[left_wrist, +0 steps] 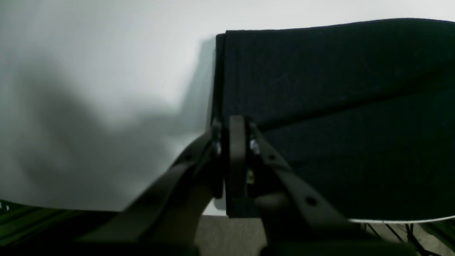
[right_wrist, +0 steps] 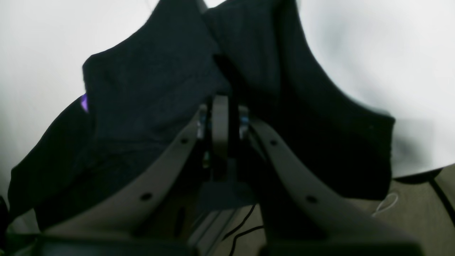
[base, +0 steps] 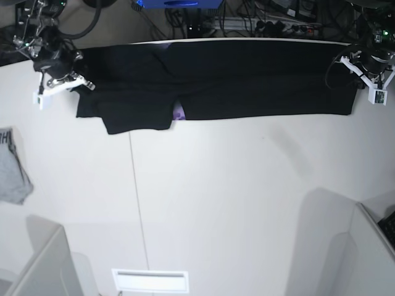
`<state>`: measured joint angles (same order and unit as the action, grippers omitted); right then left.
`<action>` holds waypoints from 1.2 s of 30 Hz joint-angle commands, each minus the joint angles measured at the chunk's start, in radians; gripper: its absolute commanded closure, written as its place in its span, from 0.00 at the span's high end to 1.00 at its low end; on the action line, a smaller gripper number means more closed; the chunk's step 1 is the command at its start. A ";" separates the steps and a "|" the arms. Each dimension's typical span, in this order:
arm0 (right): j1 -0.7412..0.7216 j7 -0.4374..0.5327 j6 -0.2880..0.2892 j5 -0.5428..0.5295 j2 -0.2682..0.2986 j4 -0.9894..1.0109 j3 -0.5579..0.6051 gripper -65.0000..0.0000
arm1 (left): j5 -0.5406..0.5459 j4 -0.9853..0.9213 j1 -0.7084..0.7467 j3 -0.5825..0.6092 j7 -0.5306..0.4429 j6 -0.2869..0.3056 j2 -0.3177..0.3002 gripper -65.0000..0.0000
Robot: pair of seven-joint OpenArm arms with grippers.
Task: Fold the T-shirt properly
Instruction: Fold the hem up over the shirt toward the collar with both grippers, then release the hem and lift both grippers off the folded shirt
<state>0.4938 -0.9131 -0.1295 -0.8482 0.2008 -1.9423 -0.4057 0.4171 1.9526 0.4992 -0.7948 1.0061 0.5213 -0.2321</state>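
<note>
1. Now stretched as a long band across the top of the base view: T-shirt [base: 247,80], one sleeve hanging at lower left.
2. Risk, judged: uneven pull skewing the fold or slipping a corner.
3. Left gripper [left_wrist: 234,142] pinched on the hem corner; right gripper [right_wrist: 220,121] clamped on bunched cloth.
4. White table [base: 234,203] beneath.

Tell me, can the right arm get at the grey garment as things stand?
Probably not now. The right gripper is shut on the T-shirt at the far edge. The grey garment lies on the same side with bare table between, so it must let go first.
</note>
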 commanded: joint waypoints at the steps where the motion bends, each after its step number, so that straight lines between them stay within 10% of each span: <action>1: 0.001 0.010 0.009 -0.007 0.013 -0.003 -0.002 0.00 | 0.001 0.012 0.011 -0.004 -0.016 -0.003 -0.013 0.00; 13: -0.027 0.004 0.008 0.053 0.015 0.011 -0.006 0.00 | -0.001 0.011 0.046 0.053 -0.016 -0.010 -0.019 0.00; 17: -0.025 0.009 0.004 0.054 0.021 0.011 -0.009 0.28 | -0.001 0.011 0.051 0.048 -0.016 -0.010 -0.034 0.00; 27: -0.027 0.013 0.011 0.054 0.016 -0.065 -0.008 0.34 | 0.007 0.017 0.043 -0.082 -0.016 -0.005 -0.036 0.60; 32: -0.039 0.104 0.043 0.053 0.018 -0.064 0.024 0.34 | 0.001 0.006 0.002 -0.058 -0.017 -0.008 -0.029 0.55; 36: -0.040 0.116 0.115 0.054 0.018 -0.055 0.116 0.10 | -0.001 -0.029 -0.050 -0.027 -0.020 -0.010 0.012 0.00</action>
<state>0.4553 -0.8154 -0.0189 -0.7902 0.2054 -1.9862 -0.2775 0.4160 1.9102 0.4488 -0.8135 1.0023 0.5152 -0.2020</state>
